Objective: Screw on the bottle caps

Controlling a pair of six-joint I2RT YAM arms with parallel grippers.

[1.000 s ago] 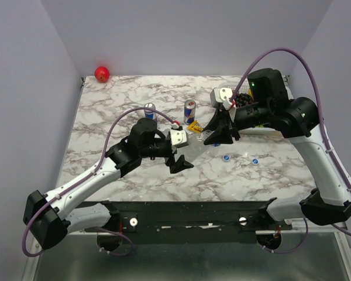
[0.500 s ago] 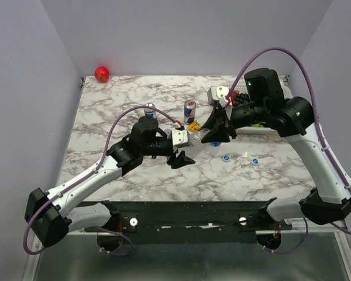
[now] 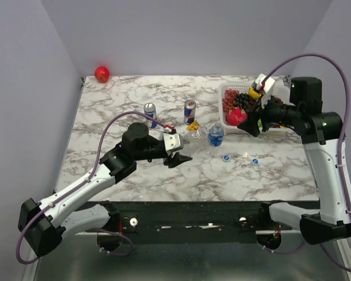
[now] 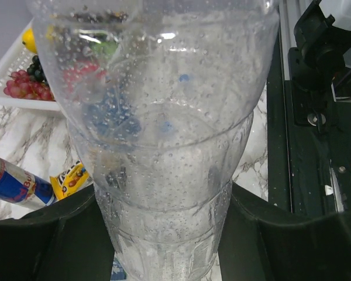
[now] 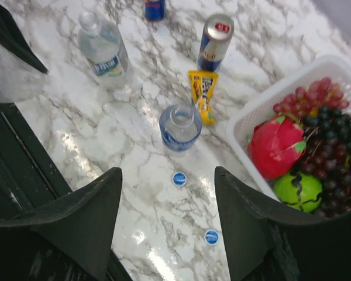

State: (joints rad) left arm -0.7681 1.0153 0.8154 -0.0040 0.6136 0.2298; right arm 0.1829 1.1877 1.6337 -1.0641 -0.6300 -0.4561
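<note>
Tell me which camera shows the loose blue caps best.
Right wrist: both blue caps lie sharp, markings visible. Top external shows them as tiny dots. Left wrist is filled by a clear bottle.

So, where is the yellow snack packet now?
In the top view the yellow snack packet lies just right of the middle, between the right-hand drink can and the open bottle.

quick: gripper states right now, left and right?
Left gripper: closed on a clear bottle.
Right gripper: open, holding nothing.
</note>
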